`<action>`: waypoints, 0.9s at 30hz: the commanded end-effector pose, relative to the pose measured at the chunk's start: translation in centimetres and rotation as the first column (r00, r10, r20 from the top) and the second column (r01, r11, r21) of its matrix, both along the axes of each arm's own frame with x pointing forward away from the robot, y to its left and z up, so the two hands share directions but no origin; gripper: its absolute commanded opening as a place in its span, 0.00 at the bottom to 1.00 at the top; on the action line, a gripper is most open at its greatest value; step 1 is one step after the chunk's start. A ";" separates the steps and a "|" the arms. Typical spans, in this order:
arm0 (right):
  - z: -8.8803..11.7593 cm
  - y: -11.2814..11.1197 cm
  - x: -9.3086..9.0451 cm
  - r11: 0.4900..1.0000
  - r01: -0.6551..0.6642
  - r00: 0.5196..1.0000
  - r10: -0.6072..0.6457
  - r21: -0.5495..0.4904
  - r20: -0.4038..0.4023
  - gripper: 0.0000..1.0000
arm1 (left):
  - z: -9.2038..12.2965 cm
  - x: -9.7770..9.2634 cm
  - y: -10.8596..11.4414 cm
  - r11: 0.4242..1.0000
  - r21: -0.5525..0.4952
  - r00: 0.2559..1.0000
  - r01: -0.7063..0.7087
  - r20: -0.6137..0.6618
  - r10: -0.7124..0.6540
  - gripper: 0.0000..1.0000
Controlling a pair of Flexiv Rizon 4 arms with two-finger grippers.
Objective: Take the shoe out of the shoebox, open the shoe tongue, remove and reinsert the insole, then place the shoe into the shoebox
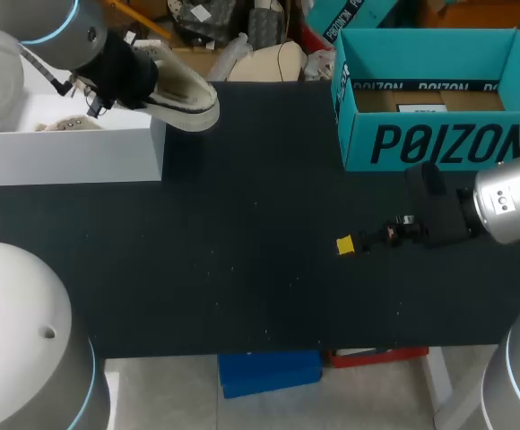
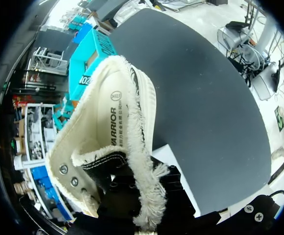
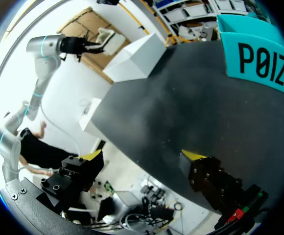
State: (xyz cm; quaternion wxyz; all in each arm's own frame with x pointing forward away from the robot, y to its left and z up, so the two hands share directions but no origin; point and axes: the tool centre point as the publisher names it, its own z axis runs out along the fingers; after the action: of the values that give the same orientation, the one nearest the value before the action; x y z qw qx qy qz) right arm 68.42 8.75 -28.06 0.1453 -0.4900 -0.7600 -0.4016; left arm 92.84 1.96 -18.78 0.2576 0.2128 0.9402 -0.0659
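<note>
Two grippers are going on the sheet first, the clerk is saying; how is the left one faring?

Item one, the checker is replying: the left gripper (image 1: pixel 145 79) is clenching the shoe (image 1: pixel 184 97) near its tongue and eyelets. In the left wrist view its black fingers (image 2: pixel 174 191) are pressing the frayed collar from both sides.

And where is that shoe sitting?

It is sitting nowhere; it is hanging in the air above the right end of the white box (image 1: pixel 72 148), with its heel pointing toward the table's middle. Its opening is facing the wrist camera, and the insole (image 2: pixel 115 122) is lying inside it.

Item two, then?

The right gripper (image 1: pixel 350 244) is hovering low over the black table (image 1: pixel 242 287), near the front of the teal box (image 1: pixel 439 143). It is standing released, with its yellow tips (image 3: pixel 90 155) spread wide apart in the right wrist view.

How are the boxes being entered?

The white box is standing open at the table's far left. It is holding something pale (image 1: pixel 63 125), too hidden to name. The teal box is standing open at the far right, showing a brown bottom, well apart from the shoe.

Is the right wrist view adding anything?

It is showing the left arm (image 3: pixel 46 49) across the table, holding the small pale shoe (image 3: pixel 105 39) aloft beyond the white box (image 3: pixel 137 61).
</note>
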 end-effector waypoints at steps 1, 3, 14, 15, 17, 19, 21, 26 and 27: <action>0.0 0.1 0.0 1.000 0.001 1.000 -0.001 -0.002 -0.002 1.00 | -0.2 -1.0 0.0 0.993 -0.071 0.989 -0.096 0.108 0.103 0.00; 0.0 0.1 0.0 1.000 0.001 1.000 -0.001 -0.002 -0.002 1.00 | -0.2 -1.0 0.0 0.993 -0.071 0.989 -0.096 0.108 0.103 0.00; 0.0 0.1 0.0 1.000 0.001 1.000 -0.001 -0.002 -0.002 1.00 | 1.1 2.1 1.0 0.979 -0.099 0.984 -0.177 0.012 0.179 0.00; 0.0 0.1 0.0 1.000 0.001 1.000 -0.001 -0.002 -0.002 1.00 | 1.4 3.0 1.4 0.973 -0.102 0.978 -0.206 -0.009 0.207 0.00; 0.0 0.1 0.0 1.000 0.001 1.000 -0.001 -0.002 -0.002 1.00 | 1.9 4.5 2.4 0.962 -0.100 0.967 -0.254 -0.046 0.250 0.00; 0.0 0.1 0.0 1.000 0.001 1.000 -0.001 -0.002 -0.002 1.00 | 1.9 5.9 3.6 0.955 -0.089 0.959 -0.283 -0.044 0.280 0.00; 0.0 0.1 0.0 1.000 0.001 1.000 -0.001 -0.002 -0.002 1.00 | 1.8 7.0 4.6 0.950 -0.077 0.953 -0.302 -0.048 0.299 0.00; 0.0 0.1 0.0 1.000 0.001 1.000 -0.001 -0.002 -0.002 1.00 | 1.3 9.2 6.8 0.940 -0.049 0.942 -0.336 -0.030 0.335 0.00; 0.0 0.1 0.0 1.000 0.001 1.000 -0.001 -0.002 -0.002 1.00 | 1.1 9.6 7.2 0.938 -0.042 0.939 -0.345 -0.030 0.344 0.00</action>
State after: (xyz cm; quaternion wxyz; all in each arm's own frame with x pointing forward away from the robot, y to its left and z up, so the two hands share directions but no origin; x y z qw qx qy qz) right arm 68.42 8.75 -28.06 0.1453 -0.4900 -0.7600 -0.4016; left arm 100.45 9.14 -17.79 0.2752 0.0406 0.9593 -0.0485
